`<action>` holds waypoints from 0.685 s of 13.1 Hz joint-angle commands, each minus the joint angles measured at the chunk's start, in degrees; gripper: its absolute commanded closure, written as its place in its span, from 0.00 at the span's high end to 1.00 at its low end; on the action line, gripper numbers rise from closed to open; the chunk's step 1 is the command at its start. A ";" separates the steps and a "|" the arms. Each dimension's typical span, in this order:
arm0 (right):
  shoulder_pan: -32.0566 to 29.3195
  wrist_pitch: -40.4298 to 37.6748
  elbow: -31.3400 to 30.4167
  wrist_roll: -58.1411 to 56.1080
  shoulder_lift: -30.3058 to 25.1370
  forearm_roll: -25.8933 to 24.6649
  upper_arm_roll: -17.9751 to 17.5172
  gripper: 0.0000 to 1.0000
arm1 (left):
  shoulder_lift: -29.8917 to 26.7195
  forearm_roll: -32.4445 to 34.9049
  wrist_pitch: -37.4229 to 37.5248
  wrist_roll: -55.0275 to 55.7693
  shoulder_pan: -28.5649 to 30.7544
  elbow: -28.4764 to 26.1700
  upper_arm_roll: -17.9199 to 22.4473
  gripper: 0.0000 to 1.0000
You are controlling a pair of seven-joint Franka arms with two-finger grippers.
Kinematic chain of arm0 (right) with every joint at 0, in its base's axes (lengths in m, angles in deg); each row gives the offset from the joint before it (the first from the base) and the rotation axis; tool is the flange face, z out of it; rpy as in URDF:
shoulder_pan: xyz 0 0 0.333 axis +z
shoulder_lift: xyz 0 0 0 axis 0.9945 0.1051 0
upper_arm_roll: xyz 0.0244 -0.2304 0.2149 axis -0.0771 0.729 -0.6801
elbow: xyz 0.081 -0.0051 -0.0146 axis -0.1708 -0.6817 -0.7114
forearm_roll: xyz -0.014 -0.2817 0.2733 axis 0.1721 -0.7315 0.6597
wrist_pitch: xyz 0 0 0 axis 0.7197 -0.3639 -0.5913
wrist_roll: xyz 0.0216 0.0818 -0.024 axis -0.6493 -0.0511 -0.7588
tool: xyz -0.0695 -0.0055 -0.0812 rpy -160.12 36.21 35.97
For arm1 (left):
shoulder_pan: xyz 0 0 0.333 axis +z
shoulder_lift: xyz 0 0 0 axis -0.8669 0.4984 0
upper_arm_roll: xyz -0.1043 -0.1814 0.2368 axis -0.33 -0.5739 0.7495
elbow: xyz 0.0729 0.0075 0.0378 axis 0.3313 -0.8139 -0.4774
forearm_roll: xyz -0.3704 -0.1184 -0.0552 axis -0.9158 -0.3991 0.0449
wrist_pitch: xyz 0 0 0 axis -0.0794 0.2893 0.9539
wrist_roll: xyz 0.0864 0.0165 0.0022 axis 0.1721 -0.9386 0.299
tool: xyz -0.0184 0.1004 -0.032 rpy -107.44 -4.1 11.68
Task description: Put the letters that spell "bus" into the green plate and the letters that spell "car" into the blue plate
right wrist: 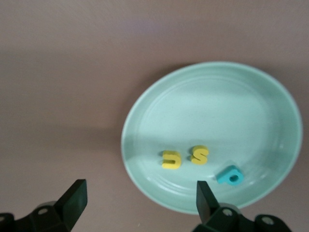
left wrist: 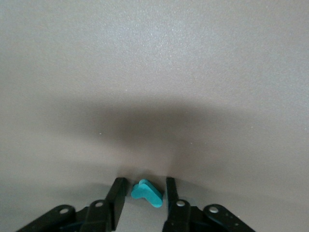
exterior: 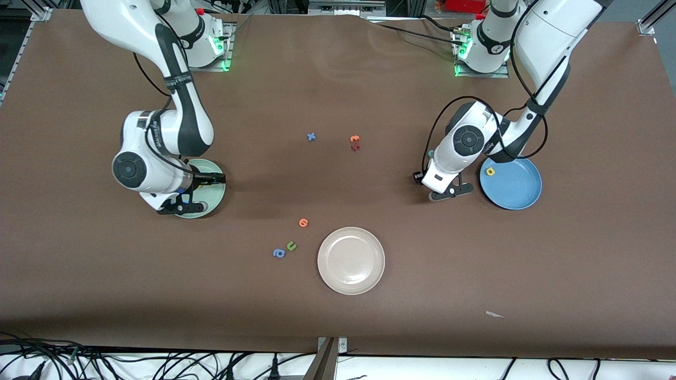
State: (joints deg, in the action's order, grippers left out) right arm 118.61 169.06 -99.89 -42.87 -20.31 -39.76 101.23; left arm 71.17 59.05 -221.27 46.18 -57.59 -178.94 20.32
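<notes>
Left pincer: closing around teal letter on table; off-centre squeeze could flick it away. Right pincer: wide open, empty, over green plate.

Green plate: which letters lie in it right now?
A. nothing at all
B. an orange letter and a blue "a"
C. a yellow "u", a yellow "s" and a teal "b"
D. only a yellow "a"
C: the right wrist view shows the green plate holding a yellow "u", a yellow "s" and a teal "b", with the right gripper open above it.
</notes>
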 commanded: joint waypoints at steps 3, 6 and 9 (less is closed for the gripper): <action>-0.19 -19.13 16.32 -0.60 -0.47 -1.60 3.09 1.00 | -0.62 1.65 -0.34 2.51 -0.58 -0.85 -0.02 0.16; 0.07 -27.19 23.15 -0.69 -1.44 -2.13 5.02 1.00 | -0.62 1.65 -0.17 2.51 -0.49 -0.77 -0.02 0.11; -4.55 -28.64 26.88 3.25 -5.28 -9.14 -1.87 1.00 | -0.71 1.65 -0.08 2.51 -0.49 -0.59 -0.02 0.00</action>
State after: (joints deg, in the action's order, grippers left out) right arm 118.19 142.36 -75.12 -42.28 -22.77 -44.60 104.90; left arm 71.08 59.06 -221.27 47.14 -57.85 -178.94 20.23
